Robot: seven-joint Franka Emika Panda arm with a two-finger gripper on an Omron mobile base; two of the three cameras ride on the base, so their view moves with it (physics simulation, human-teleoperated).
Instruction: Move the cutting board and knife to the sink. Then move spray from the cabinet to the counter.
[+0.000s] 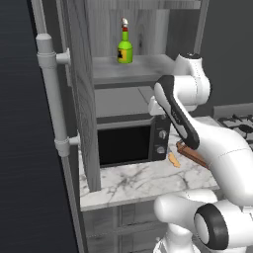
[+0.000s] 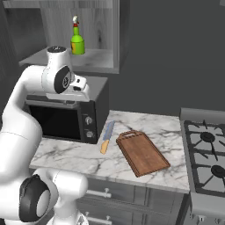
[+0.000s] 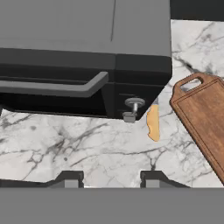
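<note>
- The flat reddish-brown wooden cutting board [image 2: 143, 152] with a short rounded handle lies on the white grey-veined marble surface [image 2: 79, 154], between the black microwave oven [image 2: 70, 116] and the black-grated stove burners [image 2: 206, 154].
- The slender knife [image 2: 106, 137] with an orange-yellow handle lies on the same surface, just beside the board's handle end and near the microwave's front corner with its two round knobs [image 3: 133, 105].
- The small bright green spray bottle [image 1: 125, 48] with a yellow label and red-and-white nozzle stands upright on the open shelf of the tall grey wood-grain cabinet [image 1: 81, 99], above the microwave. Any writing on its label is too small to read.
- The white arm's jaws [image 3: 111, 179] hang above the marble in front of the microwave, their two dark tips apart with bare surface between them, gripping nothing.
- A dark fridge door with a long grey handle [image 1: 52, 94] stands left of the cabinet.
</note>
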